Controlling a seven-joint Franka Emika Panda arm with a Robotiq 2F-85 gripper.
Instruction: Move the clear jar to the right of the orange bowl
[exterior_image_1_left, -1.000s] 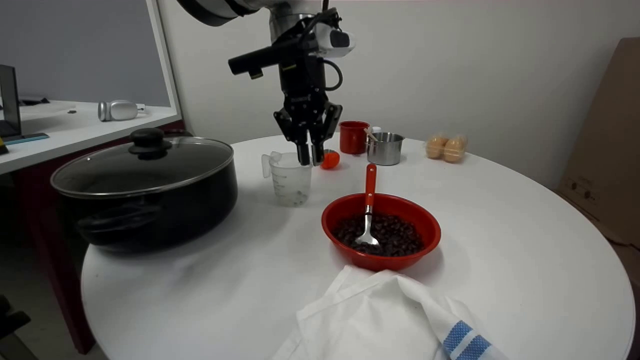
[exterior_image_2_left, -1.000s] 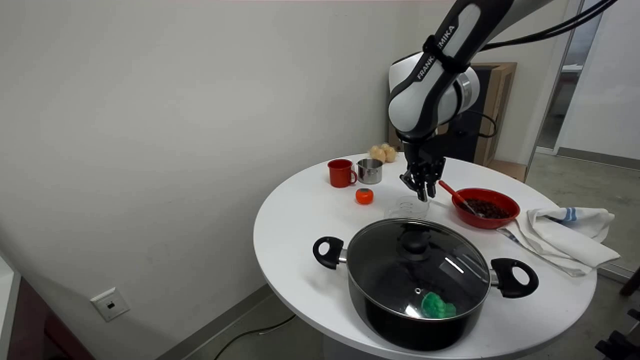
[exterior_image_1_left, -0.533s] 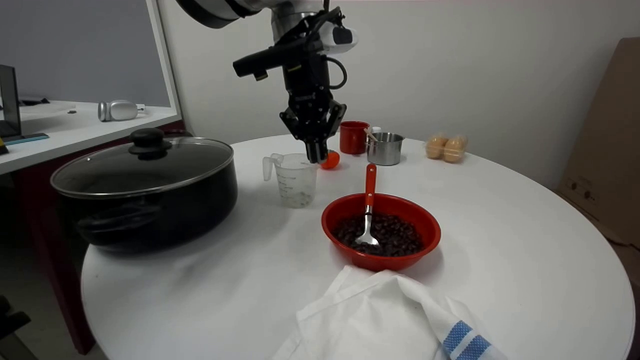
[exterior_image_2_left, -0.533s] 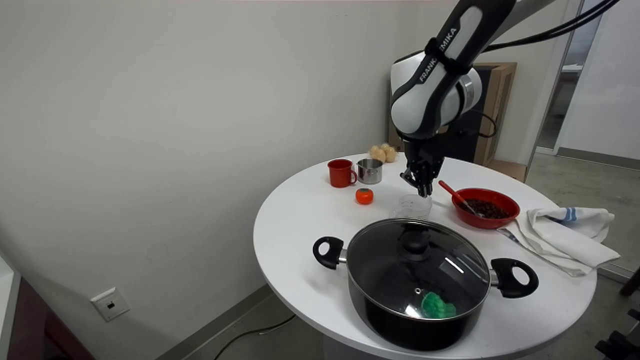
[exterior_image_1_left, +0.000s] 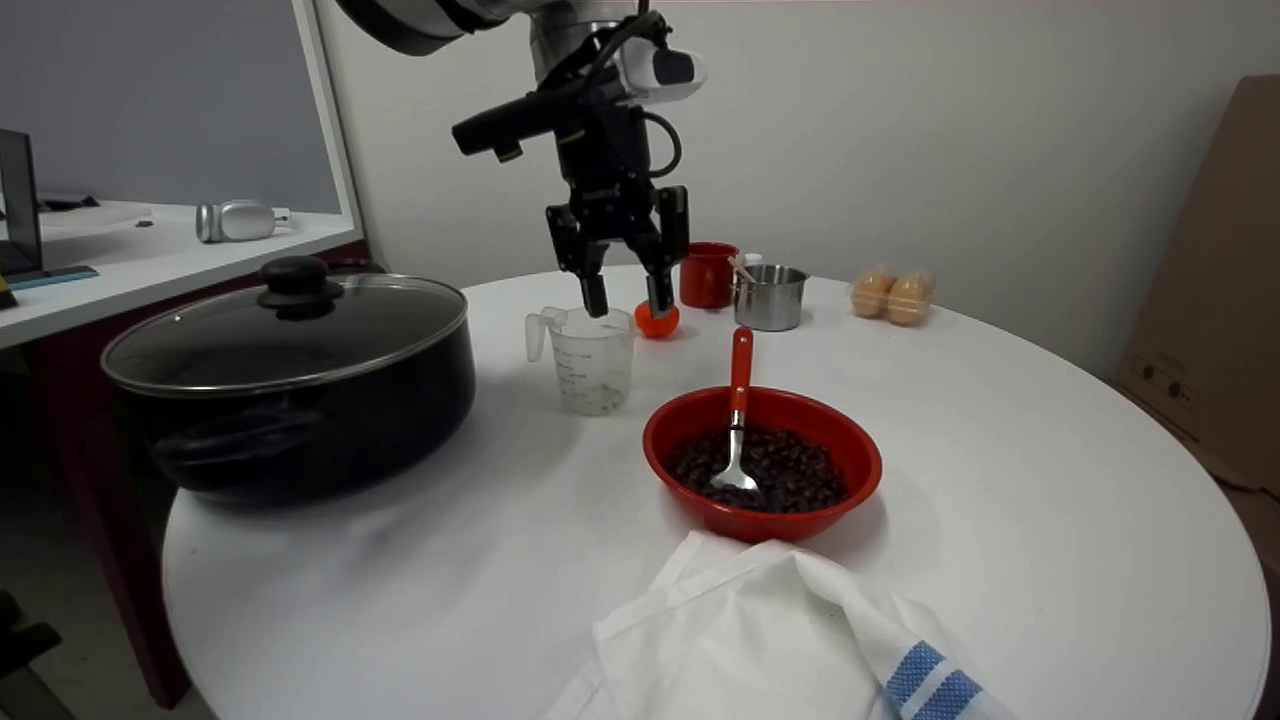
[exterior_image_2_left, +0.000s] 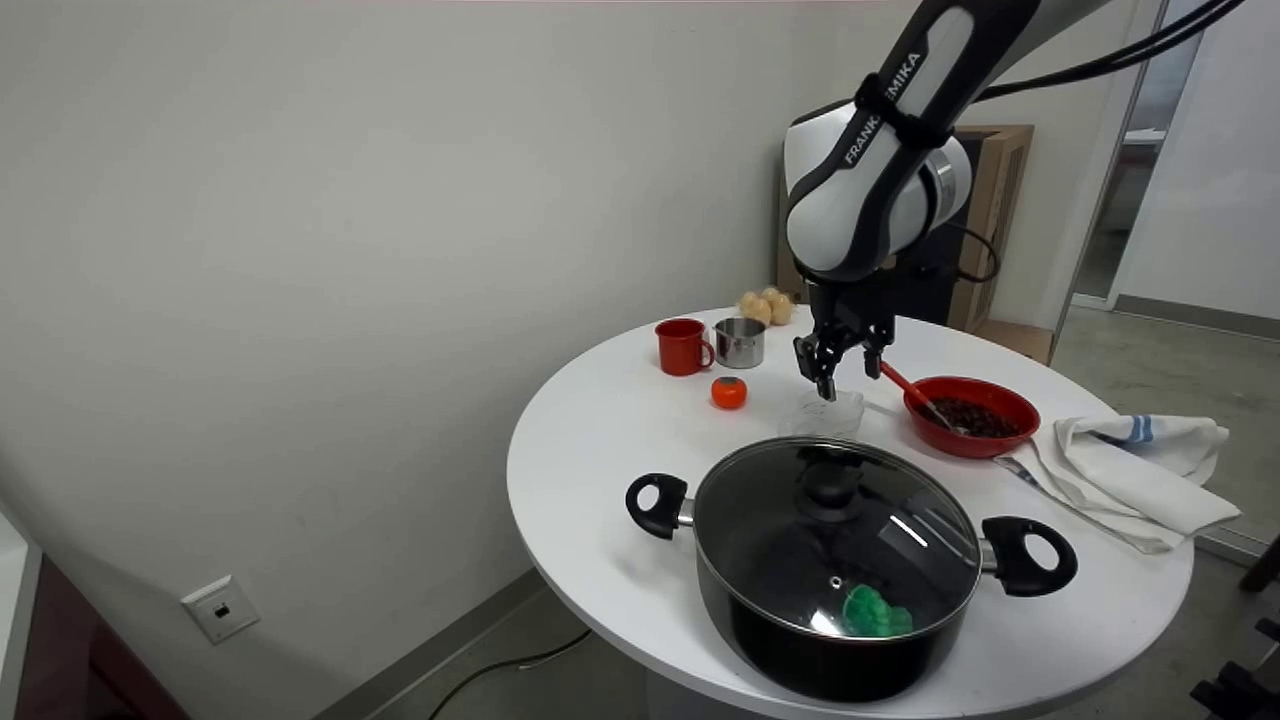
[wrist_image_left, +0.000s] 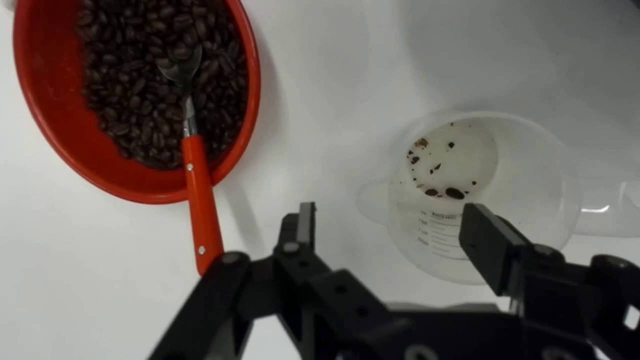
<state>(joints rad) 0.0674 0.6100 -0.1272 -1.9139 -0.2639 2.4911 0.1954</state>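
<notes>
you have a round white table (exterior_image_1_left: 1080, 480) across the lower part of an exterior view. the lidded black pot (exterior_image_1_left: 300, 440) takes the left of that frame, and a crumpled white towel (exterior_image_1_left: 750, 650) the bottom middle. your gripper (exterior_image_1_left: 628, 297) hangs at upper middle, its 2 fingers spread apart. the orange bowl (wrist_image_left: 55, 110), holding dark beans (wrist_image_left: 150, 100), fills the upper left of your wrist view. the clear jar (wrist_image_left: 540, 165) stands upright at right there, dark specks (wrist_image_left: 451, 145) inside; 1 finger overlaps it, and whether they touch is unclear. in both exterior views you see a red cup (exterior_image_1_left: 707, 277) just beside a metal cup (exterior_image_1_left: 770, 302). an orange-handled spoon (wrist_image_left: 201, 200) rests in the bowl; a small orange round object (exterior_image_2_left: 729, 393) lies mid-frame in an exterior view.
</notes>
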